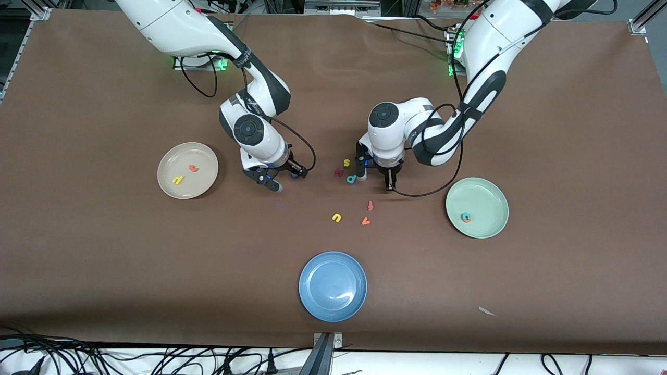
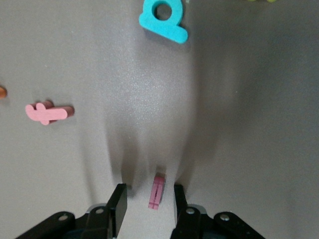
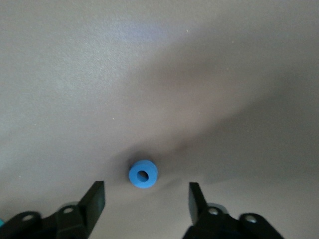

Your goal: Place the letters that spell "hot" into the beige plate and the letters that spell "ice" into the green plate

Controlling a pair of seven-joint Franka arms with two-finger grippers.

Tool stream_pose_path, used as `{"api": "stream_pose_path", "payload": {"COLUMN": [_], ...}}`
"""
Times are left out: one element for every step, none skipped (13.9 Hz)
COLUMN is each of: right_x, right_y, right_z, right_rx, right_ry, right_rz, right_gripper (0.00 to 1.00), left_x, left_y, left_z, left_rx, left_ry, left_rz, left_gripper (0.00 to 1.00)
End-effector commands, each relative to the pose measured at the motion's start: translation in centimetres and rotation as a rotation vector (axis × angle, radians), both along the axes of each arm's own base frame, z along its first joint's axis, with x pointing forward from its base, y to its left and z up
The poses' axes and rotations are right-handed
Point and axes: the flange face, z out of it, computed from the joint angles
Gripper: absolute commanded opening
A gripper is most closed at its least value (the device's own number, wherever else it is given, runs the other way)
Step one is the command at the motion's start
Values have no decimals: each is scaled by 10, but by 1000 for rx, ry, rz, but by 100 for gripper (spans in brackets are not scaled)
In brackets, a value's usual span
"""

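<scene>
Front view, going across from the right arm's end of the table: the beige plate [image 1: 187, 170] holds a yellow h [image 1: 178, 180] and an orange t [image 1: 194, 167]. Beside that plate, toward the table's middle, the right gripper [image 1: 274, 181] is low over the cloth; its wrist view shows the fingers [image 3: 92, 200] spread wide either side of the blue o [image 3: 143, 174], touching nothing. The blue plate [image 1: 332, 286] lies nearer the camera than the loose letters. The left gripper [image 1: 388, 183] hangs just beside the teal p [image 1: 351, 179]; its jaws stand apart around the dark red i [image 2: 156, 191], with a gap on each side. The green plate [image 1: 477, 207] carries the teal c [image 1: 467, 215] and the orange e [image 1: 465, 219], touching.
</scene>
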Motion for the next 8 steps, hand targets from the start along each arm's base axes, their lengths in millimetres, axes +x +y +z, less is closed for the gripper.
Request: {"api": "stream_pose_path", "payload": {"right_x": [2, 3, 6, 6, 5, 4, 4, 3], "right_y": [-3, -2, -4, -4, -3, 0, 0, 2], "right_z": [-2, -4, -3, -8, -11, -14, -17, -20], "right_rx": [-18, -18, -10, -4, -2, 6, 10, 10], "right_ry": [-39, -46, -63, -65, -64, -69, -71, -68], "right_rz": [8, 14, 7, 7, 6, -1, -14, -13], "right_gripper": [73, 73, 73, 73, 73, 73, 73, 73], "left_x": [0, 1, 3, 7, 15, 19, 26, 32], "left_y": [3, 4, 6, 8, 17, 22, 30, 41], "left_z": [-4, -2, 1, 7, 13, 22, 32, 41], "left_rx": [-6, -7, -3, -2, -3, 2, 21, 51], "left_ry": [-21, -25, -29, -38, -48, -59, -61, -55], "left_rz": [-42, -42, -35, -34, -15, -4, 0, -14], "left_gripper": [12, 0, 0, 0, 0, 0, 0, 0]}}
